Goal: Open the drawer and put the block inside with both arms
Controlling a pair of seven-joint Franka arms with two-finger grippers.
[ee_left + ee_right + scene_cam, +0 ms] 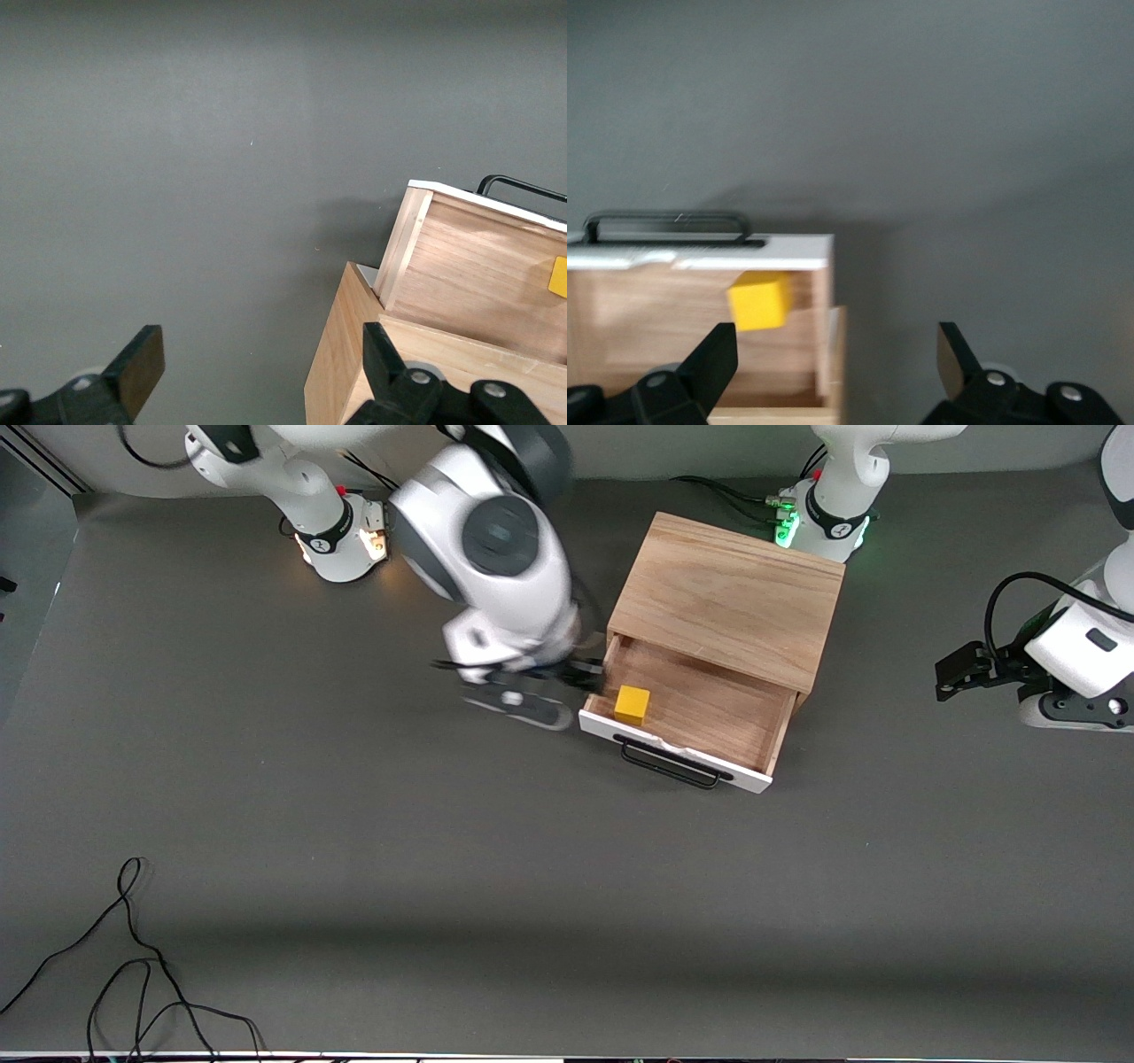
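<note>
A: Drawer point(700, 713) pulled well out of the oak cabinet point(728, 598), white front panel and black wire handle point(671, 764) facing the front camera. Block point(632, 705), yellow cube, sits inside on the tray floor, in the corner toward the right arm's end, close to the front panel.

B: Right gripper point(580, 682)?

A: Raised well above the table, beside the drawer's side wall, at that same corner. Jaws apart, nothing between them; its wrist view shows the cube lying free in the tray. Reads as a release just made, my judgement only.

B: Left gripper point(961, 673)?

A: Waiting over bare tabletop point(354, 850) toward the left arm's end, well apart from the cabinet. Jaws apart, empty.

B: Any writing?

A: None legible. Small dark marks on the base collars, too small to read. Green light at the left base, amber at the right.

B: Remaining work?

A: Placement looks done; drawer stands open.
</note>
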